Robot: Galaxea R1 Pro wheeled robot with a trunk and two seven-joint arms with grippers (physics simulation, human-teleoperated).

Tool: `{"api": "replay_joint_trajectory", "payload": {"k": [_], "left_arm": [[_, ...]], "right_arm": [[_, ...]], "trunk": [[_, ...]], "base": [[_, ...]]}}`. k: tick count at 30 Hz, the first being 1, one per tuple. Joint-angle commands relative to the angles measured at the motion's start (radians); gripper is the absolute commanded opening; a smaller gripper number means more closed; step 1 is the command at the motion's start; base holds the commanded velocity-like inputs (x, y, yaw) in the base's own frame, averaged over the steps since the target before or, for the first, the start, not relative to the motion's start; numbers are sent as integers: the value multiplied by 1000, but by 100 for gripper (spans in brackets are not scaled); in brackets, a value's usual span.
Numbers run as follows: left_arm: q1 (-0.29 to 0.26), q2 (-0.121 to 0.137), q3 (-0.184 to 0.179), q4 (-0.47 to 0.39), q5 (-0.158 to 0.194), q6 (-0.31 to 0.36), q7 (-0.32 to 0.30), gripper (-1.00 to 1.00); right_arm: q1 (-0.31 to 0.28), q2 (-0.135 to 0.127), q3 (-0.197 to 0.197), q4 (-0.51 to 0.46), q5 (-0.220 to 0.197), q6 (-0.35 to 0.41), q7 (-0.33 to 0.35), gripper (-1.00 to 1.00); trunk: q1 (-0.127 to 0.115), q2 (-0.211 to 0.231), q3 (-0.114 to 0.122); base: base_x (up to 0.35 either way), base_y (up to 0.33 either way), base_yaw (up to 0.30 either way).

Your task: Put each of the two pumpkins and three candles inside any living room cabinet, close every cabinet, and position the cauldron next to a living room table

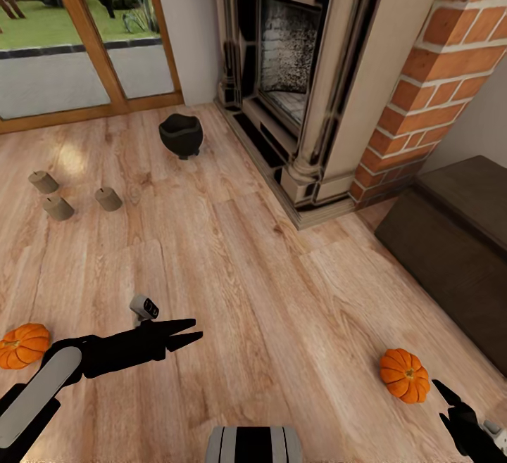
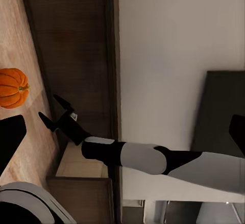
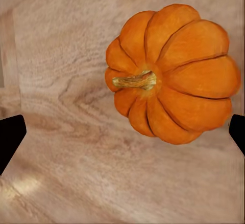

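Note:
Two orange pumpkins lie on the wood floor: one (image 1: pixel 23 345) at the near left, one (image 1: pixel 405 375) at the near right. My right gripper (image 1: pixel 445 400) hovers open just beside the right pumpkin (image 3: pixel 173 73), which sits off-centre between the spread fingers (image 3: pixel 10 137). My left gripper (image 1: pixel 189 331) is open and empty over the floor, well to the right of the left pumpkin. Three tan candles (image 1: pixel 44 181) (image 1: pixel 58 207) (image 1: pixel 108 198) stand at the far left. The black cauldron (image 1: pixel 181 134) sits near the fireplace. The dark low cabinet (image 1: pixel 451 252) stands at the right, part of its front open.
A stone fireplace (image 1: pixel 296 62) with a brick column (image 1: pixel 429 76) fills the far right. Glass patio doors (image 1: pixel 77 41) line the far left wall. The left wrist view catches the right pumpkin (image 2: pixel 13 87), the cabinet (image 2: pixel 76 45) and my right gripper (image 2: pixel 51 107).

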Motion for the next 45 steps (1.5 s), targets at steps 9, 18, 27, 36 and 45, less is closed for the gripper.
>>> {"api": "replay_joint_trajectory", "payload": {"k": [9, 18, 27, 36, 45], "left_arm": [[-1, 1, -1, -1, 1, 3, -3, 100], [-1, 1, -3, -1, 1, 3, -3, 100], [-1, 1, -4, -2, 1, 3, -3, 100], [-1, -3, -11, -1, 1, 2, -3, 100], [-1, -8, -13, -1, 1, 2, -2, 100]], "right_arm": [[-1, -1, -8, -52, -1, -18, 22, 100], [-1, -3, -9, -54, -1, -13, 22, 100], [-1, -3, -8, -54, -1, -15, 19, 100], [-1, -5, -10, -55, -3, -14, 31, 100], [-1, -6, -11, -55, -5, -5, 132, 100]], "trunk": [[4, -2, -36], [8, -5, -70], [12, -7, -105], [16, -9, -140], [20, -11, -175]], "base": [[0, 0, 0], [0, 0, 0], [0, 0, 0], [0, 0, 0], [0, 0, 0]]}}
